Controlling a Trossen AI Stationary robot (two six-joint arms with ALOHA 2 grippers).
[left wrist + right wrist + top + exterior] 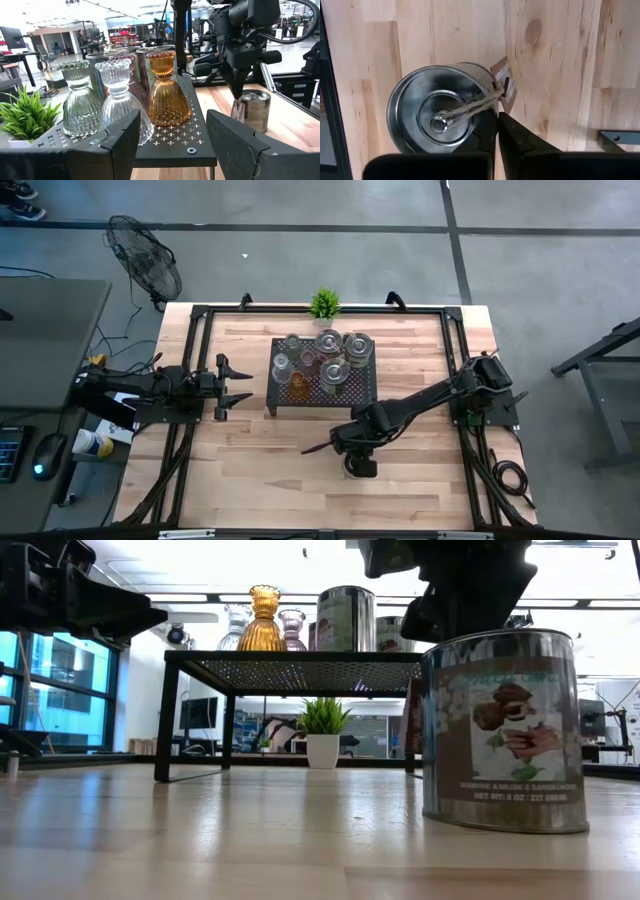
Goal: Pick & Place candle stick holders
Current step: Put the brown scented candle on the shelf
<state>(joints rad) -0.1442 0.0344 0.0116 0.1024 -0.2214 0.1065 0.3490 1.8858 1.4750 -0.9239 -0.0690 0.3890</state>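
Several candle stick holders stand on the black perforated rack [322,370]: clear glass [119,100], amber glass [167,90] and shiny silver ones [330,342]. One silver tin holder [505,730] with a paper label stands upright on the table, near of the rack. Twine runs from its lid knob [438,122] to a brown tag [503,82]. My right gripper [496,116] is shut, pointing down at the tin's top rim. My left gripper [240,386] is open and empty left of the rack, level with the holders. My right gripper's shut fingertips [237,95] point down at the tin's top rim [487,102], beside the twine and tag. I cannot tell whether they touch the rim or the twine. The tin stands upright with its base on the table.
A small green potted plant [324,304] stands at the table's far edge behind the rack. A black frame [455,360] runs around the table's edges. Bare wood lies between the rack and the near edge, left of the tin.
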